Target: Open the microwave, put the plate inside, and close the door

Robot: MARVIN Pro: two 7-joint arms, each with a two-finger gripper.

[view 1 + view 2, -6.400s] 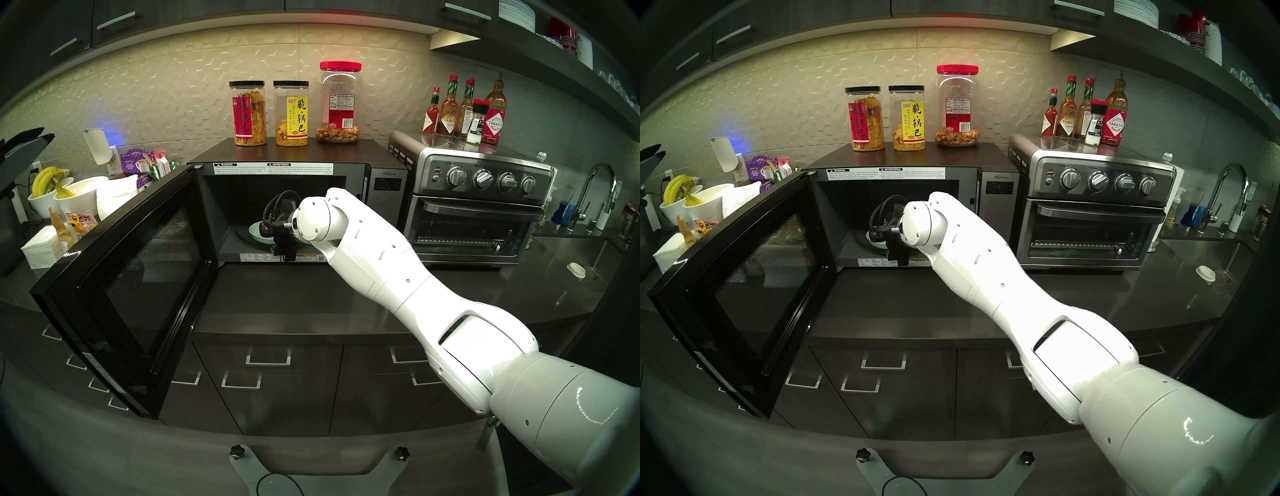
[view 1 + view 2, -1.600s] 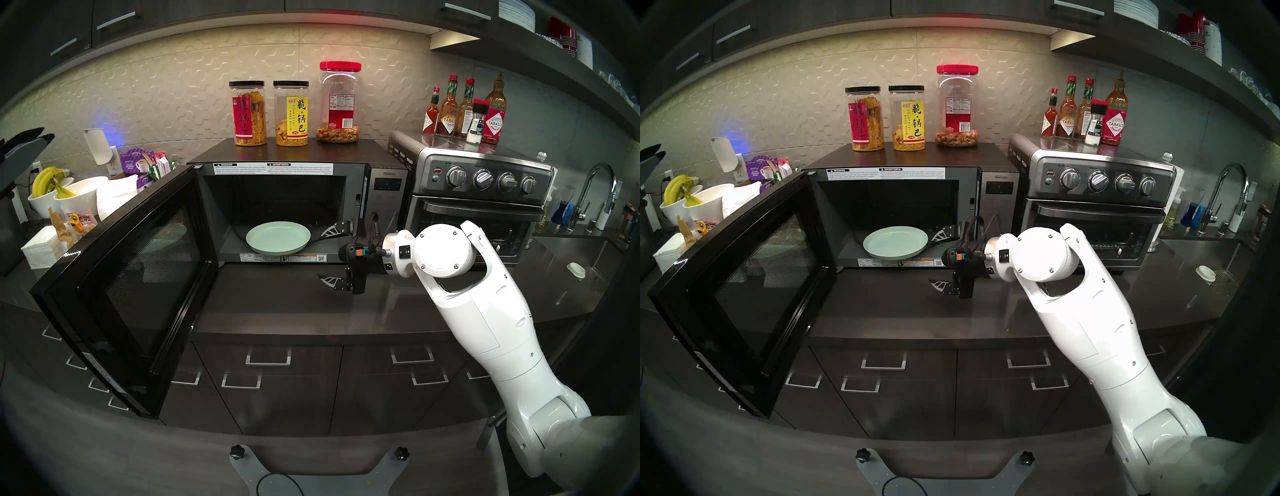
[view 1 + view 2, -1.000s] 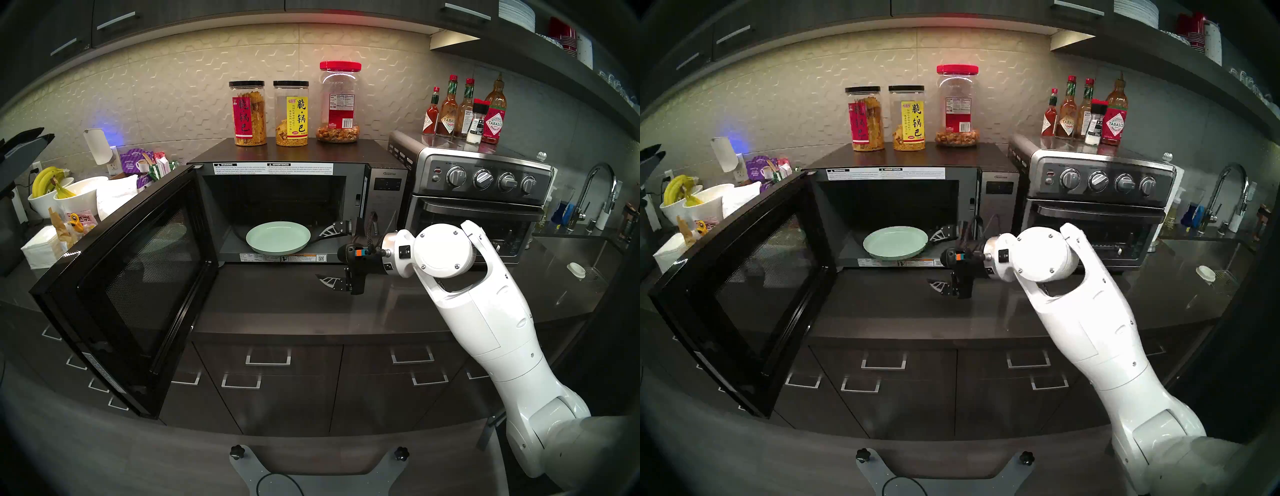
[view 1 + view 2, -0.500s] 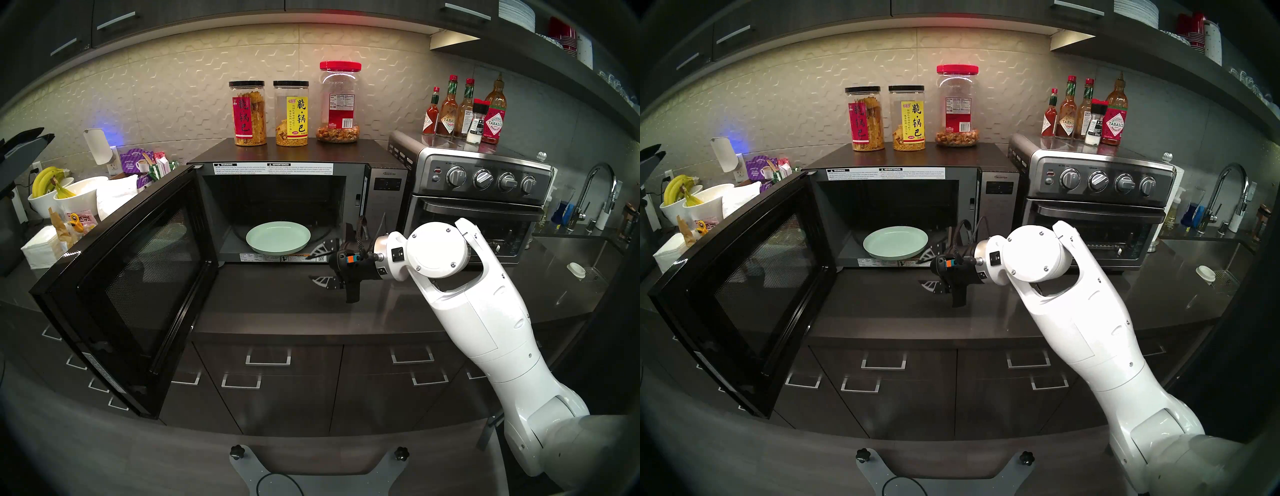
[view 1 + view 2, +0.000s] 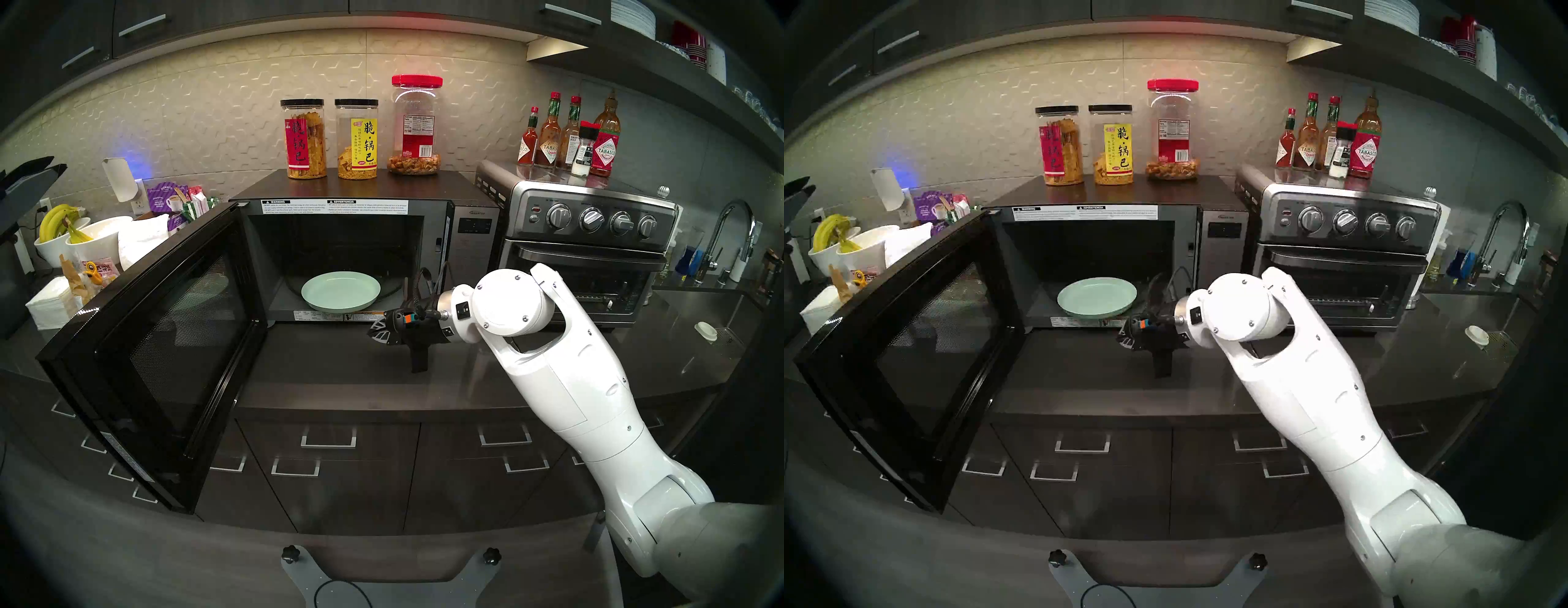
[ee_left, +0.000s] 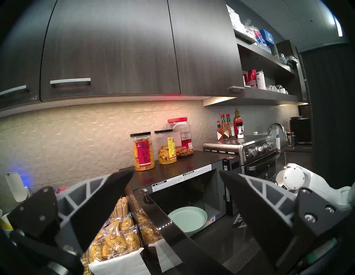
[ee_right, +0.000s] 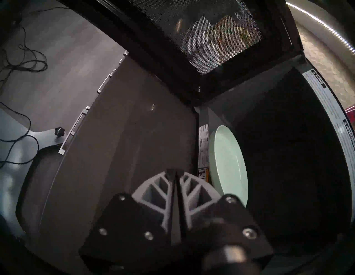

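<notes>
Right tool (image 7: 175, 173) partly masking plate (image 7: 230, 163)

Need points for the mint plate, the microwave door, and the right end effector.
mint plate (image 5: 340, 290): head left view, centre of its flat inner face.
microwave door (image 5: 178, 335): head left view, mesh inner window.
right end effector (image 7: 175, 173): right wrist view, the meeting fingertips, shut and empty.

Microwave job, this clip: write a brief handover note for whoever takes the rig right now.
Right hand: shut, empty, over the countertop in front of the microwave.
Left hand: open, empty, raised left of the microwave.
Mint-green plate: flat inside the cavity, near the front.
Door: wide open, swung left.
Done: opened, plate in. Left: close the door.
</notes>
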